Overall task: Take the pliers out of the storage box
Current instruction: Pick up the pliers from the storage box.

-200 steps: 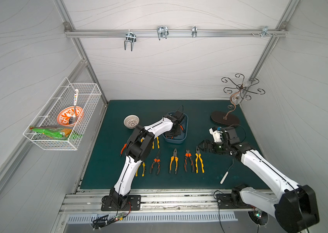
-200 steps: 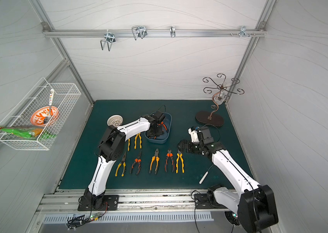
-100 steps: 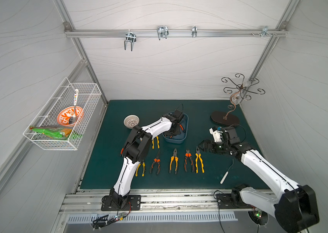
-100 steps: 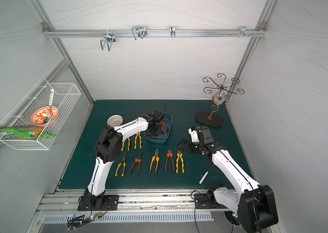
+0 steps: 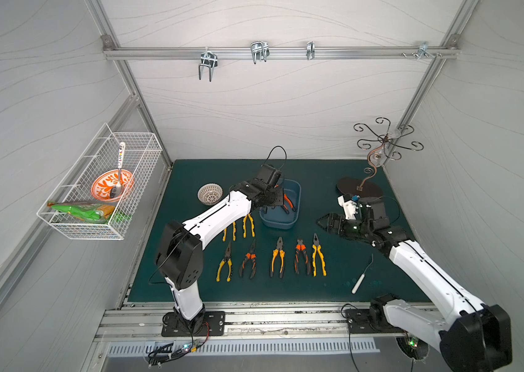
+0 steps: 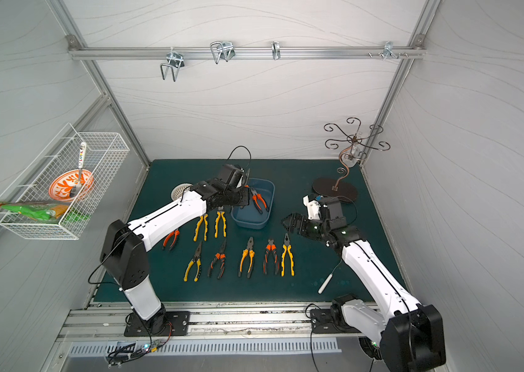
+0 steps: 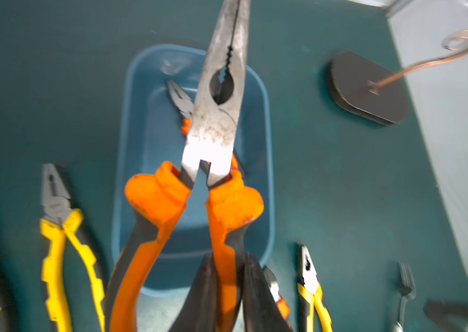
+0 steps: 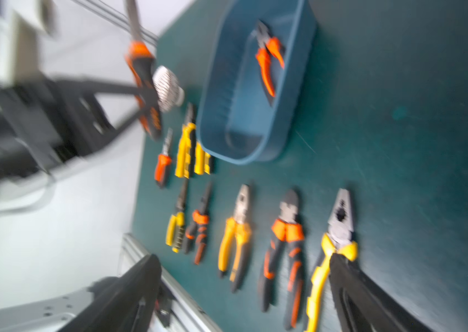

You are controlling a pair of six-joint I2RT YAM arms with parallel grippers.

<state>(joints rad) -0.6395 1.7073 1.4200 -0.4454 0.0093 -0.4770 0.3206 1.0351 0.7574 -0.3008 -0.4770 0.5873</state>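
Left hand (image 7: 229, 264) is clamped on orange-handled pliers (image 7: 218, 115) held above the storage box (image 7: 146, 138), where another pair (image 8: 267, 57) lies. Other pliers (image 5: 278, 257) sit in rows on the desk (image 5: 334, 290). Right hand (image 5: 320, 222) hovers wide open, empty.

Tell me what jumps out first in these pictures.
The left gripper holds orange-handled long-nose pliers above the storage box, where one more pair lies. In front of the box, two rows of pliers lie on the green mat; the right gripper hovers open nearby.
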